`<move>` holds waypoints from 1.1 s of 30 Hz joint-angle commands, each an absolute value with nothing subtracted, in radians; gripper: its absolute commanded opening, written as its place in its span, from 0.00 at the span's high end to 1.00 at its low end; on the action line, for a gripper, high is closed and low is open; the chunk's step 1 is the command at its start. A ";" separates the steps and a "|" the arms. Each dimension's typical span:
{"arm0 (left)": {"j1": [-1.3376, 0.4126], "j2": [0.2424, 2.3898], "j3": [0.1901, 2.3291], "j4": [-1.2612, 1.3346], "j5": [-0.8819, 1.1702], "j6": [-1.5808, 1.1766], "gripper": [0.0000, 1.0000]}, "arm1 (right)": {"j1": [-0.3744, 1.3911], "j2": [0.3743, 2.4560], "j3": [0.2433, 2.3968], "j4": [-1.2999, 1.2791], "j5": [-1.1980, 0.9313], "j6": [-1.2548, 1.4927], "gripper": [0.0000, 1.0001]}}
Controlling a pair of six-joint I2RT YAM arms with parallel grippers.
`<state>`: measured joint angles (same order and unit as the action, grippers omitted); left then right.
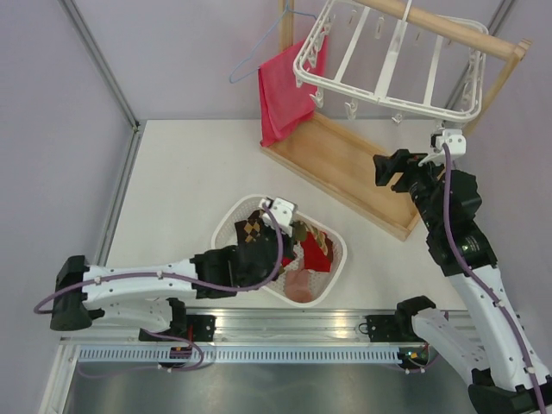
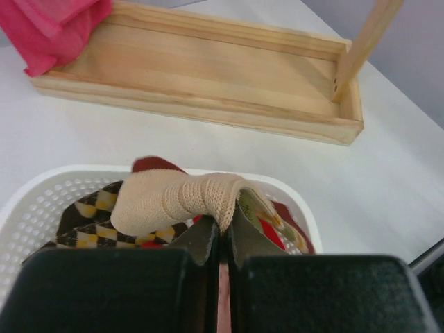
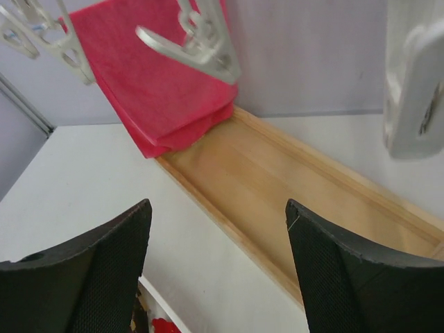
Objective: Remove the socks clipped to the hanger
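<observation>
The white hanger hangs from the wooden stand at the back right; I see no socks on its clips. Several socks lie in a white basket: argyle, red and pale pink. My left gripper is over the basket. In the left wrist view it is shut on the cuff of a cream knit sock, which droops over the argyle socks. My right gripper is open and empty, low under the hanger's right end, over the stand base.
The wooden stand's tray base runs diagonally behind the basket. A red-pink towel hangs at its left end beside a thin wire hanger. Empty clips dangle just above my right gripper, with one more at the right.
</observation>
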<state>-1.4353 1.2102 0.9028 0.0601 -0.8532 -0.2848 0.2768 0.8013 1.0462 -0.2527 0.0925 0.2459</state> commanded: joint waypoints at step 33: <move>-1.037 0.977 0.793 -0.580 -0.417 -0.569 0.98 | 0.273 0.749 0.555 -0.040 0.124 0.397 0.14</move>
